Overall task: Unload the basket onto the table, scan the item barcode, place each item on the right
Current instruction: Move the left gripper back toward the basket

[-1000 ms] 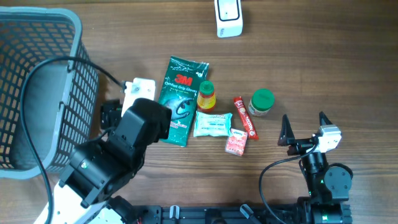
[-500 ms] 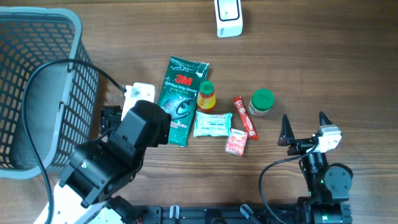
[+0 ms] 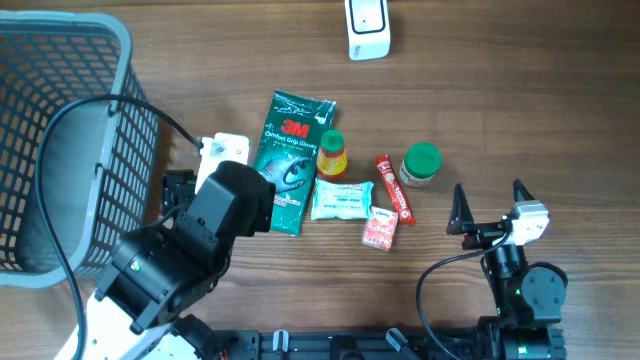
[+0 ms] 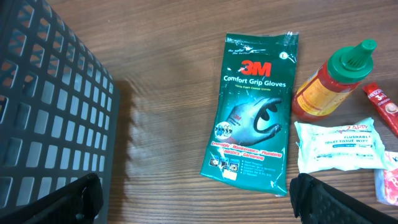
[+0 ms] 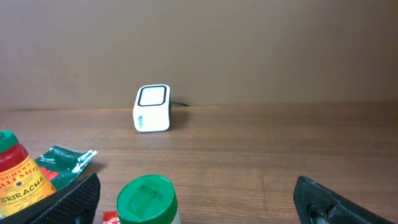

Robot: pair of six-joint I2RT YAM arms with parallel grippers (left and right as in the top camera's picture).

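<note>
A white barcode scanner (image 3: 367, 28) stands at the table's far edge, also seen in the right wrist view (image 5: 152, 108). The items lie mid-table: a green 3M gloves pack (image 3: 292, 160) (image 4: 255, 118), a sriracha bottle (image 3: 331, 154) (image 4: 333, 81), a white tissue pack (image 3: 342, 200), a red stick sachet (image 3: 394, 188), a pink packet (image 3: 380, 228) and a green-lidded jar (image 3: 420, 165) (image 5: 146, 199). My left gripper (image 4: 196, 193) is open and empty, just near-left of the gloves pack. My right gripper (image 3: 489, 195) (image 5: 196, 196) is open and empty, near-right of the jar.
A grey mesh basket (image 3: 60, 130) fills the left side, its wall (image 4: 50, 112) close to my left finger. My left arm (image 3: 190, 240) covers the near-left table. Bare wood lies between the items and the scanner.
My left wrist slid slightly toward the near edge a second ago and has since held still. The right arm and all items have not moved.
</note>
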